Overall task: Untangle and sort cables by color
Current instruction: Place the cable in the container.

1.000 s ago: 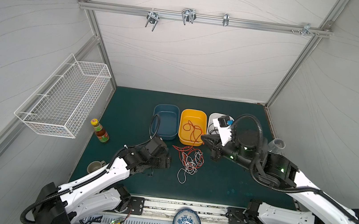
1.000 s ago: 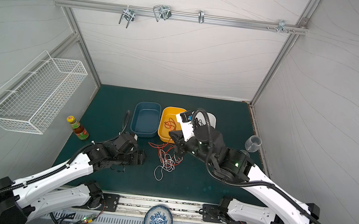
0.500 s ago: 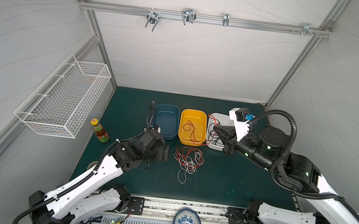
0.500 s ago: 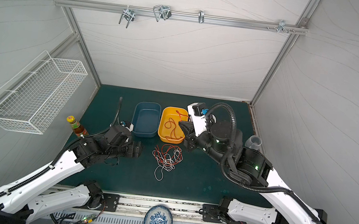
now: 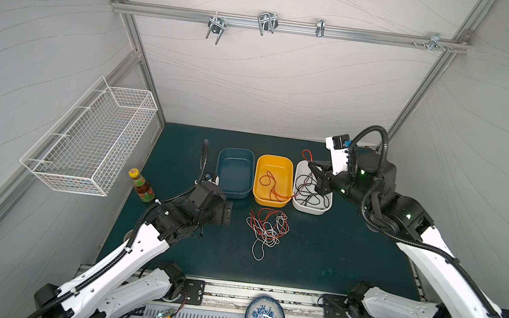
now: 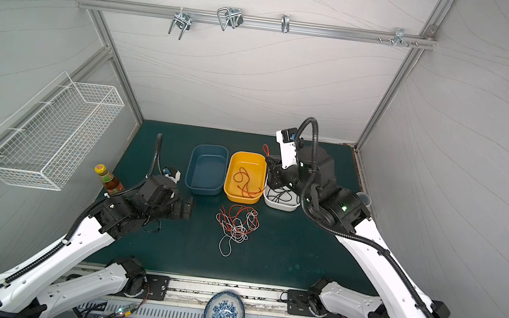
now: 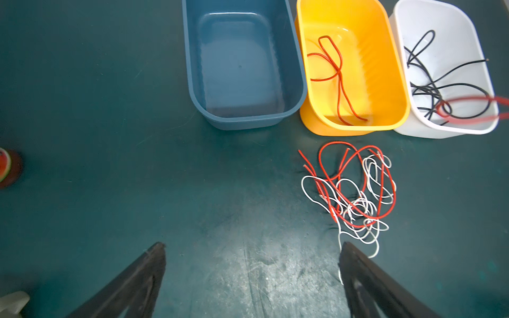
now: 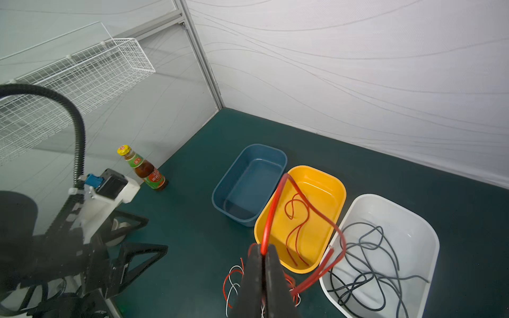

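Dark green worktop [image 5: 333, 258] carries a yellow tub [image 5: 280, 169]. Raised beside it, the right tool [image 8: 263, 247] is clamped on a red cable [image 8: 271, 209] that hangs in the air, probably to join the red one inside. The left tool [image 7: 252, 245] stands wide apart near the tangle of red and white cables [image 7: 352, 192] in front of the tub.

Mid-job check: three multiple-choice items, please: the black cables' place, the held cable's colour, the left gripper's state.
1. The black cables lie: A in the blue bin; B in the white bin; C on the mat.
2. The right gripper pinches a cable that is: A white; B red; C black.
3. The left gripper is: A open, empty; B shut on a cable; C shut on the bottle.
Answers: B, dark loops lie in it; B, a red strand leaves the shut jaws; A, its jaws stand wide apart.
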### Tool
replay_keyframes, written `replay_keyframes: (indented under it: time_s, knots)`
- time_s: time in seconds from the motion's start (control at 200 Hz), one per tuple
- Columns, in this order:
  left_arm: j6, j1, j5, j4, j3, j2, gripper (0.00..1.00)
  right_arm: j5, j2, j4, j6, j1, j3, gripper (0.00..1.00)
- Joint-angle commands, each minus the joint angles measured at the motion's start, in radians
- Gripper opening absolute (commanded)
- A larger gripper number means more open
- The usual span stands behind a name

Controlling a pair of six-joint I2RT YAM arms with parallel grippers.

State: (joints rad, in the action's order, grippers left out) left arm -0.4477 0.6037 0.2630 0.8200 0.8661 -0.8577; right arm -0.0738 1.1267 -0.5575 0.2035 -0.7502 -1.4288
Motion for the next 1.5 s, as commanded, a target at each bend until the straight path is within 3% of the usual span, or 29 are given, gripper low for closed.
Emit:
replay_keyframes:
  time_s: [0.0,0.375,1.495]
  knots:
    - [0.01,-0.004,0.058,-0.025,-0.001,0.002,0.99,0.11,0.048,0.064,0.035,0.047,-0.001,0.0]
    - [-0.005,-0.004,0.071,0.005,0.011,-0.047,0.99,0.149,0.231,0.154,0.068,0.147,-0.014,0.0]
    - [-0.002,-0.004,0.075,-0.001,0.013,-0.064,0.99,0.19,0.631,0.176,0.103,0.078,-0.028,0.0]
